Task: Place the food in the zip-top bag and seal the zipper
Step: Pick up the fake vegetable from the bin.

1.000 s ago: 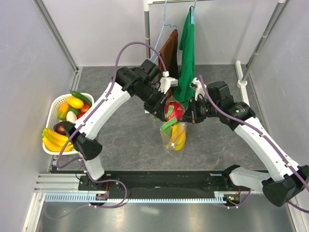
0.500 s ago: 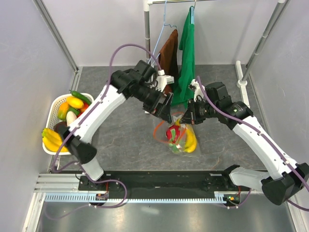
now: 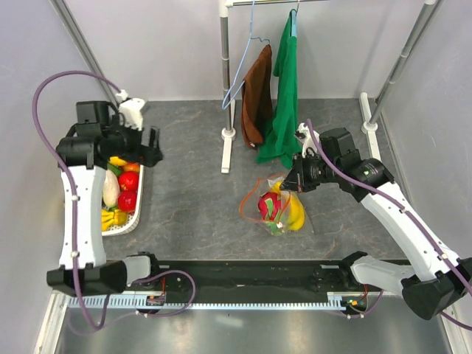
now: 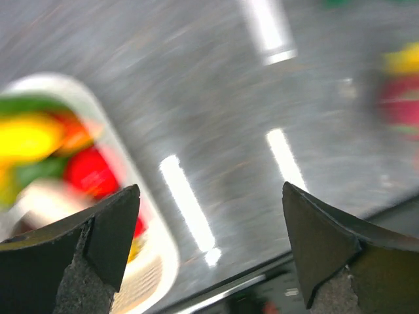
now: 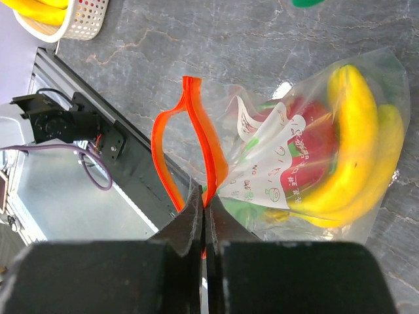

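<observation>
The zip-top bag point(image 3: 279, 210) lies on the grey table with a yellow banana bunch point(image 5: 357, 147) and a red and green piece point(image 5: 313, 131) inside, behind its white label point(image 5: 275, 171). Its mouth gapes, and the orange zipper point(image 5: 163, 147) forms an open loop. My right gripper point(image 5: 206, 196) is shut on the zipper strip at the bag's edge. My left gripper point(image 3: 152, 142) hangs open and empty over the white basket point(image 3: 139, 210) at the far left. More food is in that basket: a whitish piece point(image 3: 110, 188), red pieces point(image 3: 129, 181) and bananas point(image 3: 110, 218). The left wrist view is motion-blurred.
A clothes stand point(image 3: 228, 133) with a brown cloth point(image 3: 257, 92) and a green shirt point(image 3: 285, 88) rises behind the bag. The black base rail point(image 3: 243, 274) runs along the near edge. Grey walls close in both sides.
My left gripper opened and let go of the bag's edge. The left arm then swung far left to above the basket. The bag sagged onto the table; my right grip held.
</observation>
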{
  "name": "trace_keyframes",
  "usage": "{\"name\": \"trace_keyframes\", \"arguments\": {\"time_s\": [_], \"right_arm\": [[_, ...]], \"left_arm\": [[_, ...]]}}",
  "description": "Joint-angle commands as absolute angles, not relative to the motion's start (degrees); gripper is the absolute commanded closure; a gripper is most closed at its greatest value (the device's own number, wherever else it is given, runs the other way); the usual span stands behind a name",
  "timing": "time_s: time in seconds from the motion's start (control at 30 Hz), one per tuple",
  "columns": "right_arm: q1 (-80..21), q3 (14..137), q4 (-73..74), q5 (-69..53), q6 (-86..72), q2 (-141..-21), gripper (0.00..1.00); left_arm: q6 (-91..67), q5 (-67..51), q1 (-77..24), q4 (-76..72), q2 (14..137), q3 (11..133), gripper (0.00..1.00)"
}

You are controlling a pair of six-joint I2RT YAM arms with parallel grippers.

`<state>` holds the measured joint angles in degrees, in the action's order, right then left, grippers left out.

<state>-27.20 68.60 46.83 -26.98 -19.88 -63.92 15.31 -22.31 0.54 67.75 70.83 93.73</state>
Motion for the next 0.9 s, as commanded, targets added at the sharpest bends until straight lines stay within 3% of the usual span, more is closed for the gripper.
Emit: {"name": "trace_keyframes", "arguments": {"time_s": [0.0,0.13,0.3,0.87], "right_arm": [[-27.1,68.6,44.5,-26.1,-19.2,-62.1,1.00],[-27.1,67.9,44.7,-26.0,-18.8,-61.2,1.00],[-27.2,68.5,45.7,-25.9,-18.8,-62.0,1.00],[-26.1,70.8,45.6,-25.4,-18.0,-65.0,1.00]], "left_arm": [[30.8,-12.1,13.8,66.7,78.5,89.6,0.09],[28.8,-11.1,25.8,64.3,86.7,91.1,0.19],[28.8,-14.4,32.8,60.2,93.4,87.7,0.21],[31.4,-13.8,33.8,46.8,100.5,78.0,0.23]]}}
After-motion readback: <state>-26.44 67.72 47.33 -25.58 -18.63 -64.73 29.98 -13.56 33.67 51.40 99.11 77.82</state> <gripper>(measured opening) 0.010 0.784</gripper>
